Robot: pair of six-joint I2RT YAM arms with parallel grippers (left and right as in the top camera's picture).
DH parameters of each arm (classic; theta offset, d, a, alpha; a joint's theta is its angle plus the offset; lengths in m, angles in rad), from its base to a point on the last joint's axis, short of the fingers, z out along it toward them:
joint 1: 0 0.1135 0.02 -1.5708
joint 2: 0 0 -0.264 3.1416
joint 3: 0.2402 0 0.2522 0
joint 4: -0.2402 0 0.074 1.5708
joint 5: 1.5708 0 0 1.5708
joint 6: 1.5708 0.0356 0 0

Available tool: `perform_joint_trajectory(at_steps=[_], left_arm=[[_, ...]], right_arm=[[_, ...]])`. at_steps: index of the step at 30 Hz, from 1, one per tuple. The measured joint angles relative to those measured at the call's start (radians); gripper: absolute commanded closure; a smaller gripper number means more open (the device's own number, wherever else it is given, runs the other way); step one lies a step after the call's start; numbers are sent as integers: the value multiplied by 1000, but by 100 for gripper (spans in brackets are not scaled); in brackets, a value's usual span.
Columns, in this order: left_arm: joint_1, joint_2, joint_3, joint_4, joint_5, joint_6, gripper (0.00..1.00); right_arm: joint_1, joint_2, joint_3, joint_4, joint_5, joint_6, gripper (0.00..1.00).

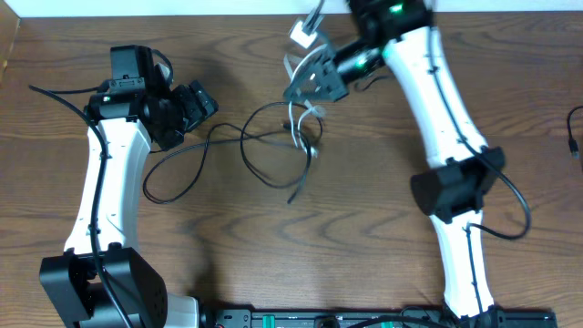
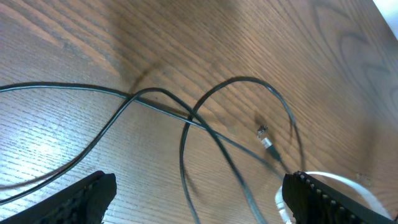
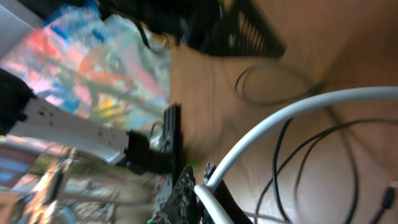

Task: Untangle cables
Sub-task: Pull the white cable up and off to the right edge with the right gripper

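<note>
Right gripper [image 1: 312,85] pinching white cable [image 3: 292,108], held up over the tangle | black cable [image 2: 74,86] looped flat on table [image 1: 383,210], running left-right | left gripper [image 2: 199,194] nearer it, fingers spread wide, empty

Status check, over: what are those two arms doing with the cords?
Left pincer open above black cable loops. Right pincer shut on white cable. Both overlap near centre, not yet separated. No other obstruction seen.
</note>
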Motion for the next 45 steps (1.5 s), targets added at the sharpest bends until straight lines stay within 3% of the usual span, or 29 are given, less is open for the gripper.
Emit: perform_joint_trajectory(at_steps=[7, 11, 15, 24, 29, 37, 45], left_arm=[[0, 0, 0, 0, 0, 0, 9], [0, 0, 0, -1, 0, 0, 9], [0, 0, 0, -10, 0, 0, 9], [0, 0, 0, -14, 0, 0, 9], [0, 0, 0, -16, 0, 0, 9], [0, 0, 0, -22, 0, 0, 9], [0, 0, -10, -24, 0, 0, 9]], right_arm=[[-152, -152, 102, 171, 106, 304, 99], [-235, -228, 109, 214, 340, 521, 99], [-268, -256, 109, 211, 583, 647, 99], [-390, -284, 109, 198, 794, 723, 99], [-497, -332, 109, 68, 875, 731, 99], [-372, -249, -41, 19, 1081, 713, 99], [-494, -193, -85, 68, 1193, 713, 99]])
